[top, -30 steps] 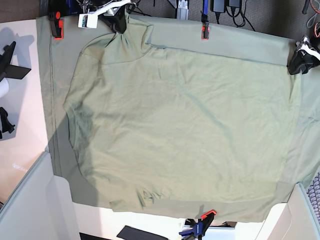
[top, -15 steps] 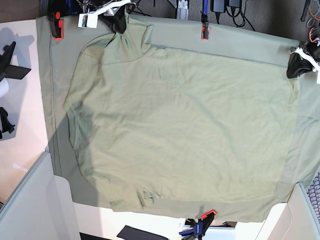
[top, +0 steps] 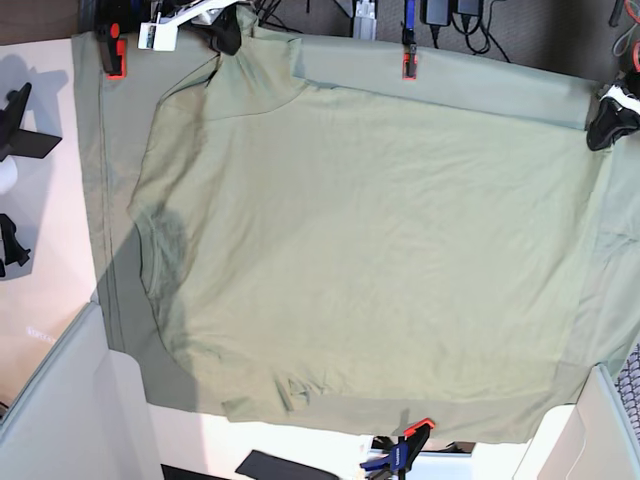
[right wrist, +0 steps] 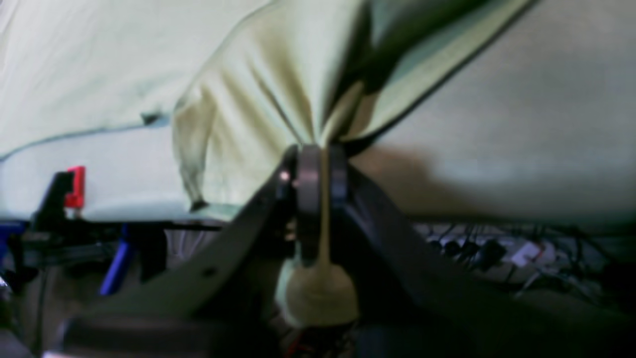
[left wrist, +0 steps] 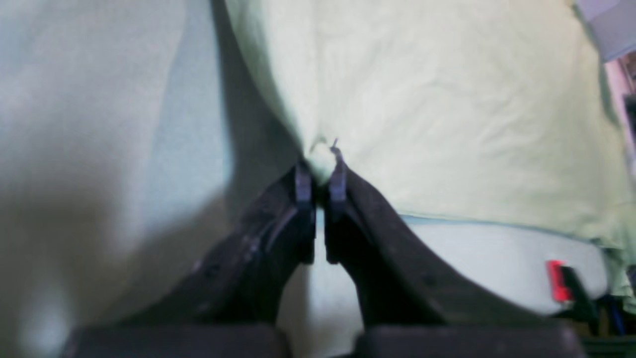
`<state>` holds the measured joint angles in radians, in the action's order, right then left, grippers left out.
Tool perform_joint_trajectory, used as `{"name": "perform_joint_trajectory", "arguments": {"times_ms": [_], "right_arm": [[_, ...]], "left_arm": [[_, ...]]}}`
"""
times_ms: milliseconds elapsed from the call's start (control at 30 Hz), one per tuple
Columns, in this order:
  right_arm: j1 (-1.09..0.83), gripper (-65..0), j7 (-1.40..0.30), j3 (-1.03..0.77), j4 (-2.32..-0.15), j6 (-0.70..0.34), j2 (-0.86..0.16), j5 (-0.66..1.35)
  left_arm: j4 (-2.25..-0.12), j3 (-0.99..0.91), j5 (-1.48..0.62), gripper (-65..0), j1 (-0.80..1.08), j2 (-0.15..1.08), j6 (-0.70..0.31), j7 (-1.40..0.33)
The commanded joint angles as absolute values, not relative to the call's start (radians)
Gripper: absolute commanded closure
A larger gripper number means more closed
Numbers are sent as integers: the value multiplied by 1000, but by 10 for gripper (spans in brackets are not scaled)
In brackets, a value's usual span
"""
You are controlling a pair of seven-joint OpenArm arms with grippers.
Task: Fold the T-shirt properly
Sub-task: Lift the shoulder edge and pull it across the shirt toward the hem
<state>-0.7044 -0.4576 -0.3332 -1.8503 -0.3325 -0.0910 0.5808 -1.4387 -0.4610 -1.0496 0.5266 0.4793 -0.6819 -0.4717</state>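
A large green cloth sheet [top: 100, 180] covers most of the tabletop [top: 45, 250], fastened by orange clamps [top: 408, 62] at 12 o'clock, 11 o'clock and 6 o'clock. Spread on it lies the T-shirt [top: 360, 250], filling the middle from 9 o'clock to 3 o'clock, a small crumple in its edge near 6 o'clock. The right claw [top: 222, 32], at 11 o'clock in the base view, is clenched on a pinch of T-shirt fabric that rises in a tent toward its tips; a wad of cloth bulges behind them. The left claw [top: 608, 122], at 2 o'clock, is likewise clamped on the T-shirt's corner. Cables [top: 455, 20] crowd the far edge at 12 o'clock. A black stand [top: 20, 125] sits at 9 o'clock.
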Motion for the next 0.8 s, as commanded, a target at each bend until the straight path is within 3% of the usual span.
{"name": "perform_joint_trajectory", "arguments": {"times_ms": [0,300,767], "right_arm": [[-722,0,-451,-356,-1884,-337,-97,611],[-653,0,-449,-466,-2038,-340,-97,649],[-329,0,-434,-442,-1919,-341,-111,538]], "left_arm": [[-1470,-492,-1090,0,531,502,-698,-463],[-1556,-548,-1164,0,497,540,-698,-505],[-1367,-345,-901,0,126,549,-685,-407]]}}
